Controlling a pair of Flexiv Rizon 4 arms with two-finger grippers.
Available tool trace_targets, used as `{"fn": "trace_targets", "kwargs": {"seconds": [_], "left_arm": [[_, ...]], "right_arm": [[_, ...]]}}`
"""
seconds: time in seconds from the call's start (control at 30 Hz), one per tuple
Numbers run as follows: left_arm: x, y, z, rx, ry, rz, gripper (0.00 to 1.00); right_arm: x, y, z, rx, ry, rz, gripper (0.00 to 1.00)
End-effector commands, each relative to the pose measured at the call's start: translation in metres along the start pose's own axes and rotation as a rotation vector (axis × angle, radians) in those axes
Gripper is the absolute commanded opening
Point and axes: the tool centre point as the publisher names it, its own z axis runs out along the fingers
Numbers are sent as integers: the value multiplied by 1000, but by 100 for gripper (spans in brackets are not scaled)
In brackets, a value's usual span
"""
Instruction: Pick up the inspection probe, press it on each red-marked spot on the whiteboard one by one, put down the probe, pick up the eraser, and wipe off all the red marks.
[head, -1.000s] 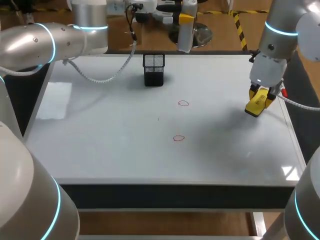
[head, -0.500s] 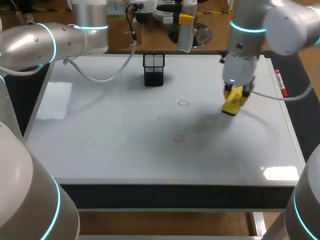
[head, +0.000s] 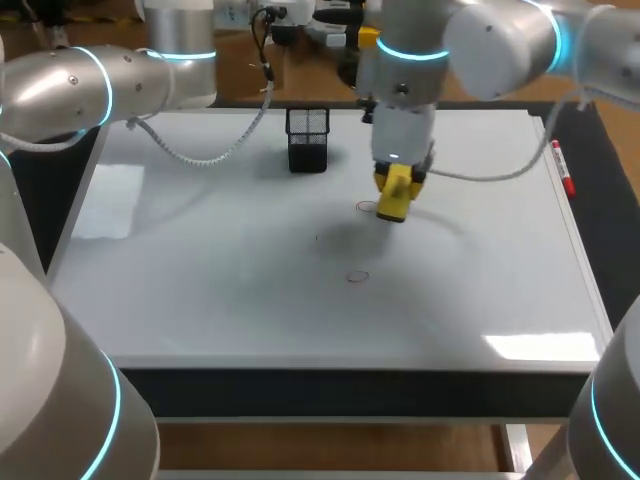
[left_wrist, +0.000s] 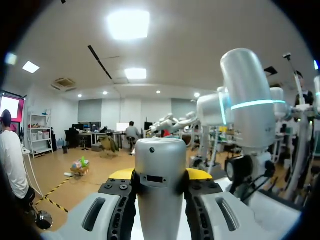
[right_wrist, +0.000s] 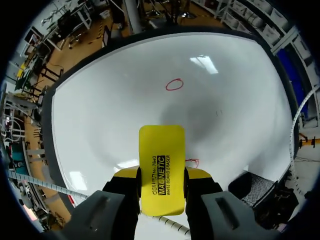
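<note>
**Q:** Where does readable lettering stand?

**A:** On the yellow face of the eraser (right_wrist: 161, 167), clamped between the fingers of the right gripper (right_wrist: 161, 176). Three lines of black capitals run lengthwise along it, the middle line the largest.

**Q:** Does the whiteboard (head: 200, 280) carry writing?

**A:** Only two hand-drawn rings and a couple of tiny ticks. One red ring (head: 365, 207) lies just beside the eraser, and a second red ring (head: 358, 276) lies nearer the front edge.

**Q:** And the inspection probe (left_wrist: 161, 200), gripped by the left gripper (left_wrist: 161, 174)?

**A:** Any marking on it is too small to tell.
</note>
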Motion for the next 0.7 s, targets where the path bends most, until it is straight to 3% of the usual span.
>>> {"fn": "trace_targets", "kwargs": {"seconds": [0.03, 0.3, 0.7], "left_arm": [[-1, -2, 0, -3, 3, -2, 0], [-1, -2, 0, -3, 3, -2, 0], [-1, -2, 0, -3, 3, -2, 0]], "right_arm": [[-36, -6, 8, -11, 124, -35, 0], [-76, 5, 20, -20, 131, -123, 0], [-79, 14, 29, -31, 110, -172, 0]]}}
